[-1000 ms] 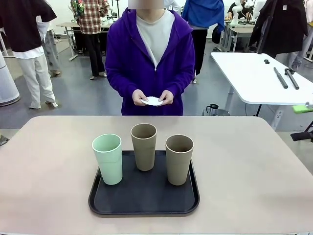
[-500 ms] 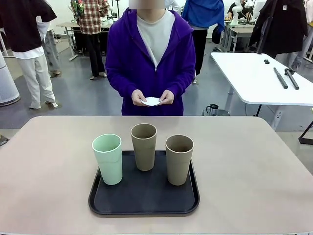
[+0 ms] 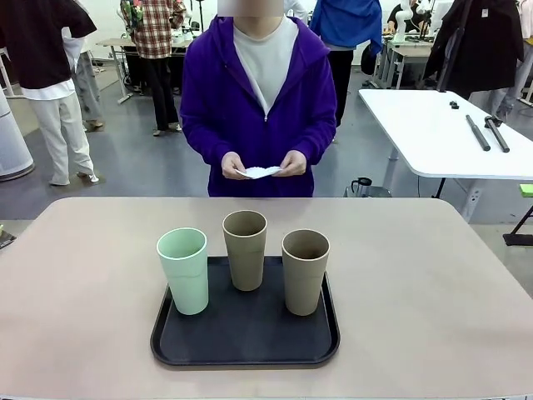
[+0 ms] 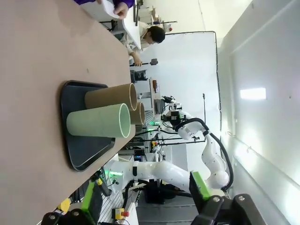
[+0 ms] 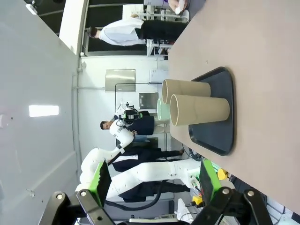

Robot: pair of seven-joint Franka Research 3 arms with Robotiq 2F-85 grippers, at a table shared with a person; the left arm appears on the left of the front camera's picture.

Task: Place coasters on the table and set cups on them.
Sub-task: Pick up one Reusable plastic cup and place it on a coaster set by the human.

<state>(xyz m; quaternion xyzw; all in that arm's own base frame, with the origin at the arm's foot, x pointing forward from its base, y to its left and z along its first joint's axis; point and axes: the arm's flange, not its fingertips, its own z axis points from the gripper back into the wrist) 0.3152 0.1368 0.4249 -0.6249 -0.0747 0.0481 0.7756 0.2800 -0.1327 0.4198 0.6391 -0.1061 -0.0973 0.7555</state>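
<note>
One change is on record: a second ago the coasters (image 3: 261, 172) lay flat between the person's hand at picture left (image 3: 234, 166) and the person's hand at picture right (image 3: 293, 163). Now the hands stand slightly farther apart and the white stack is tilted. Judgement: the person is separating one disc to lay it down. No coaster has reached the table (image 3: 83, 283) yet, so the task is at its opening step.

Count, left to right:
- The left gripper (image 4: 145, 187) is one claw, its green pads spread wide with nothing between them, held off to the side of the table.
- One pale green cup (image 3: 183, 268) stands upright at the left of the black tray (image 3: 246, 360).
- Two tan cups are on the tray. The middle cup (image 3: 245, 248) stands farther back and the right cup (image 3: 305, 270) stands level with the green one. All three are apart from one another.
- The number of coasters in the stack cannot be told.
- The right gripper (image 5: 154, 173) is one claw, likewise spread and empty.

No cup can be set down properly until a disc lies on the tabletop.
</note>
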